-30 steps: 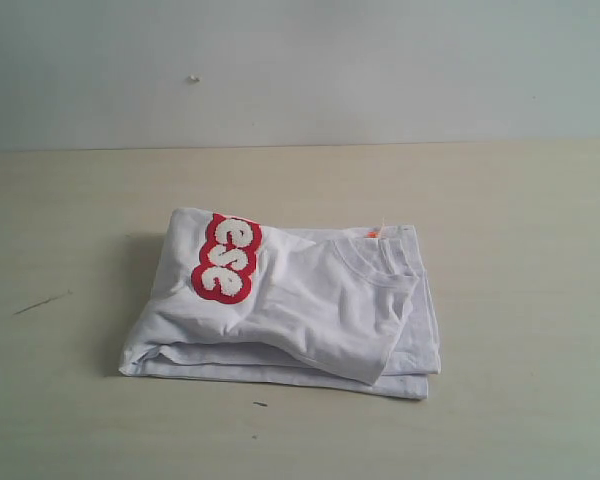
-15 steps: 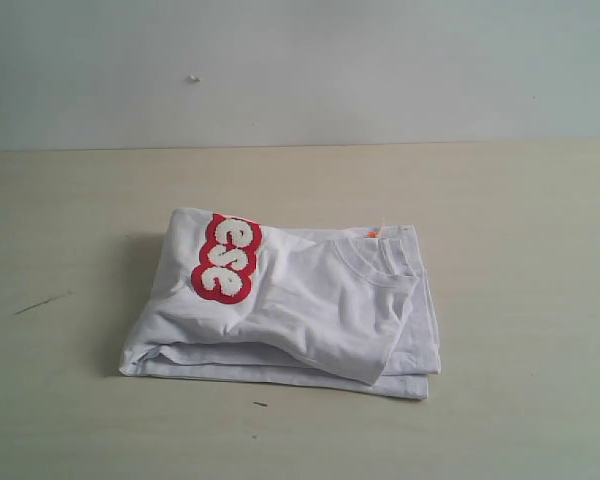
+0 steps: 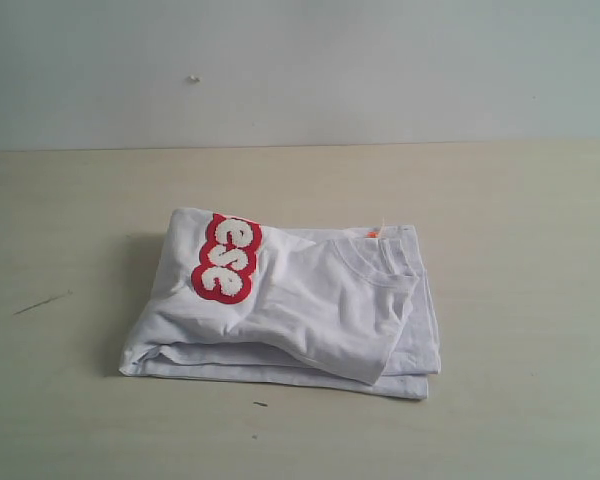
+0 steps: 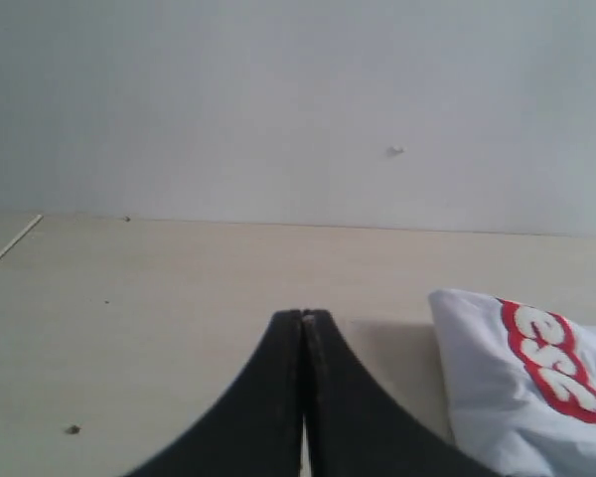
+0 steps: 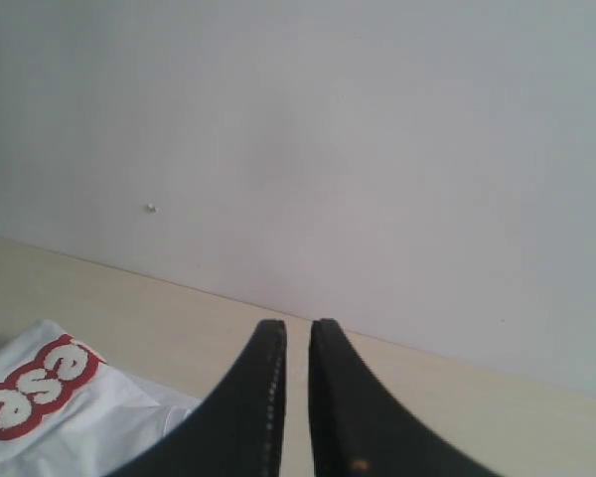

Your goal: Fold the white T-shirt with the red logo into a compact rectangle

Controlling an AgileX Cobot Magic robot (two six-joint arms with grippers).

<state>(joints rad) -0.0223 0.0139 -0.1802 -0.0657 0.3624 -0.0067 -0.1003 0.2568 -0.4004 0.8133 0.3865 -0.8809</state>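
Left gripper [image 4: 304,316] has its two fingers pressed fully together and grips nothing; right gripper [image 5: 296,326] is all but closed, only a thin slit showing between its fingers, and it too holds nothing. Both grippers are clear of the white T-shirt [image 3: 310,300], which lies folded in a rough, layered rectangle near the middle of the table [image 3: 520,220], collar toward the right. The red logo [image 3: 227,259] faces up at the shirt's far left corner, and this logo end lies well away from the left gripper's fingertips.
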